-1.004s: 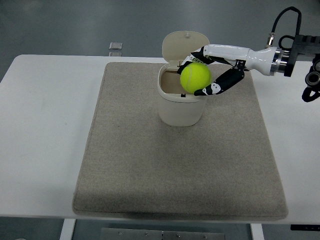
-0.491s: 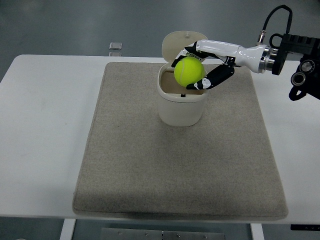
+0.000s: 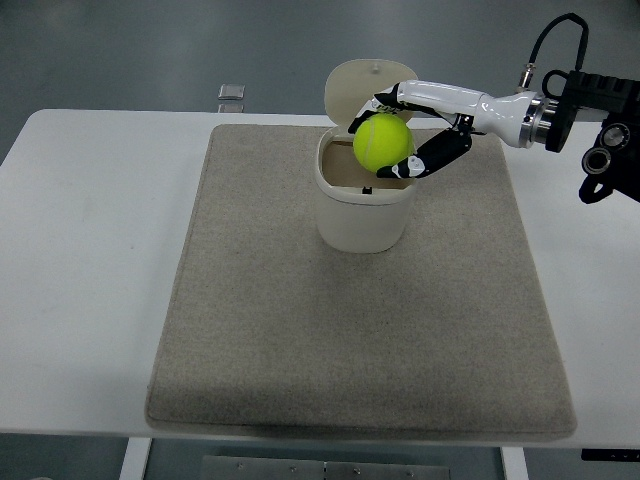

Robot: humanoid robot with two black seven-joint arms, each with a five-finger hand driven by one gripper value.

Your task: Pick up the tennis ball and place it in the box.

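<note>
Right hand [image 3: 400,140] clamped on ball [image 3: 382,141], now over open box [image 3: 362,205] after shifting left from rim; barely moved lately, release due next.

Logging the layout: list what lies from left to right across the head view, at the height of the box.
Bare white table → beige mat → box → tennis ball, held over the box → right hand → right arm.

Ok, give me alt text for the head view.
The right hand holds a tennis ball over the open cream box, lid up, standing on a beige mat on a white table.
</note>
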